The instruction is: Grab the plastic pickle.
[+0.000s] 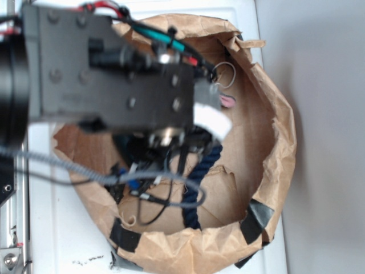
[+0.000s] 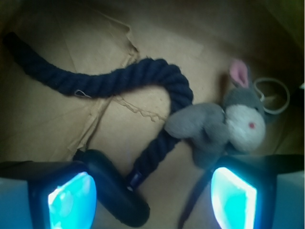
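Our pincer [image 2: 152, 195] is spread wide, its pads [image 2: 71, 200] lit, with the plastic pickle [image 2: 112, 191] just inside the left one, touching the navy rope [image 2: 143, 76] beside the plush mouse [image 2: 224, 126].

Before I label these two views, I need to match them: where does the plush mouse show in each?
Exterior: mostly hidden behind the arm; only its pink ear shows, right of centre, inside the paper bag.
Wrist: plush mouse at centre right, lying on the rope.
Shared landmark: the navy blue rope.
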Motion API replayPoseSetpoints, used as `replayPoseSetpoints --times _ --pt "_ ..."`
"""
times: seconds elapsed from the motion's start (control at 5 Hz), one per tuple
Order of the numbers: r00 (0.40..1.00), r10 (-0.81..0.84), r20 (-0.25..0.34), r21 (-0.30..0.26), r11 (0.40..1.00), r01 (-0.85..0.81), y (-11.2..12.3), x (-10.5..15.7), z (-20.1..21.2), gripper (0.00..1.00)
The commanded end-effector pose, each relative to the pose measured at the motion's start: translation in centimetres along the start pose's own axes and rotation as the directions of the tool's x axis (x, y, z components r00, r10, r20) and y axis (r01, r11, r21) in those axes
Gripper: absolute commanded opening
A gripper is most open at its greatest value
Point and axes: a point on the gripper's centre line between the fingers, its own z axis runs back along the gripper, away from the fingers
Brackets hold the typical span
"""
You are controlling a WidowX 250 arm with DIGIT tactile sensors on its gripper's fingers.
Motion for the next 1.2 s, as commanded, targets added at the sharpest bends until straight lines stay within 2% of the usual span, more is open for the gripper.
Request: replayPoseSetpoints --times 0.0,0.2,0.4,1.0 --pt "0.989 -0.132 0.063 0.067 0.990 0.128 -2.0 -2.4 0.1 1.00" --pt "0.988 -0.152 0.016 0.031 0.988 0.152 -1.6 -2.6 -0.7 1.00" --pt "0.989 -0.150 -0.005 -0.009 0.989 0.150 -1.1 -2.3 -0.7 1.00" --pt "0.981 -0.191 -0.019 -0.039 0.981 0.190 -1.1 -1.2 -2.1 1.00"
